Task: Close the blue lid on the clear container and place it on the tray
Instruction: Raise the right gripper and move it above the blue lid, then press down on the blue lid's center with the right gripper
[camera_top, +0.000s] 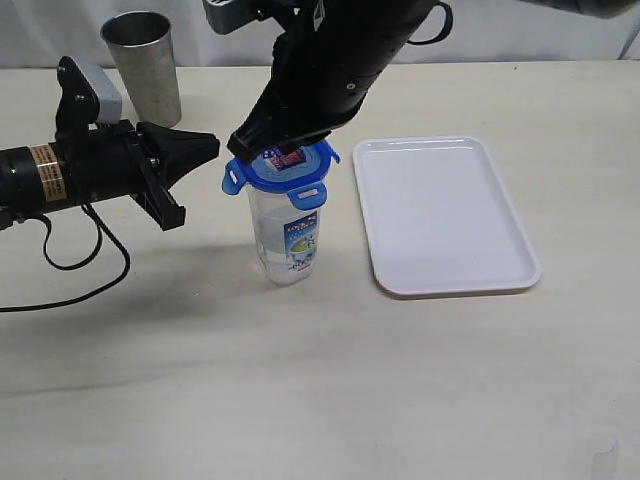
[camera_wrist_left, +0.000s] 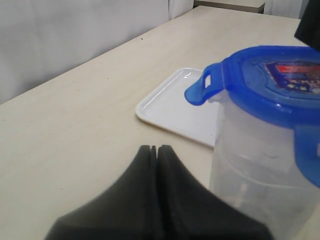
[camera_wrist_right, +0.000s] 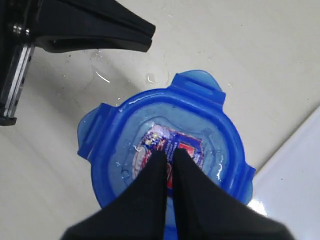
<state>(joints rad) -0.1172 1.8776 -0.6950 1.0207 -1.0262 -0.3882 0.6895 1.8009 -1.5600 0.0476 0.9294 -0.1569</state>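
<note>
While tray (camera_top: 450, 215) flanks container (camera_top: 285, 238), cup (camera_top: 145, 65) behind.

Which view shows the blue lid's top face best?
Right wrist view: looks straight down on the blue lid, right gripper covering part. Exterior view: partly hidden under the arm. Left wrist view: seen obliquely, cut off.

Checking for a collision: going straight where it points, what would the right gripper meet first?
The blue lid, at its sticker, atop the clear container; they may already touch.
</note>
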